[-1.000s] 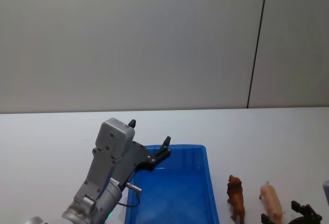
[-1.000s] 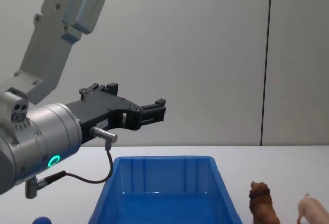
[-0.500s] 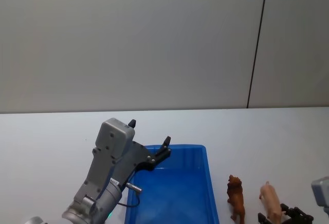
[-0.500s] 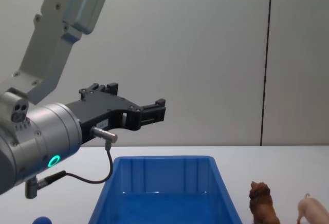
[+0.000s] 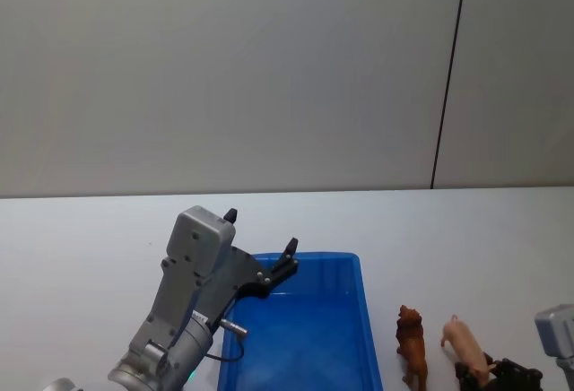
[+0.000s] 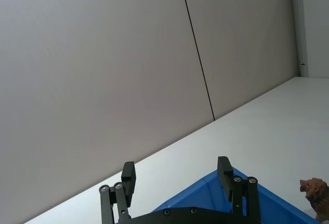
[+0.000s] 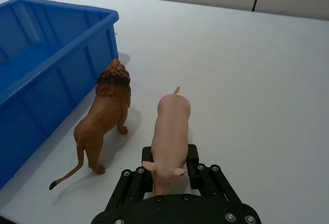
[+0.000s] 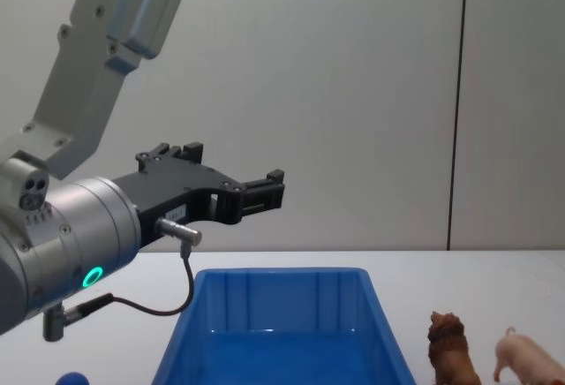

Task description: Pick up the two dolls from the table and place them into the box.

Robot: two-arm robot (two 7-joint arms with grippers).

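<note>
The pale pink pig is between the fingers of my right gripper, which is shut on its head end; the pig is at the table's near right. The reddish-brown lion stands on the white table just left of the pig, between it and the blue box. The lion is free of both grippers. My left gripper hangs open and empty above the box's far left corner. Its fingers are spread wide.
A small blue ball lies on the table left of the box. A grey wall runs behind the table. Bare tabletop stretches to the right of the pig and behind the box.
My right gripper has closed in on the pig, and the pig has shifted left toward the lion and slightly up. The left arm has not moved.
</note>
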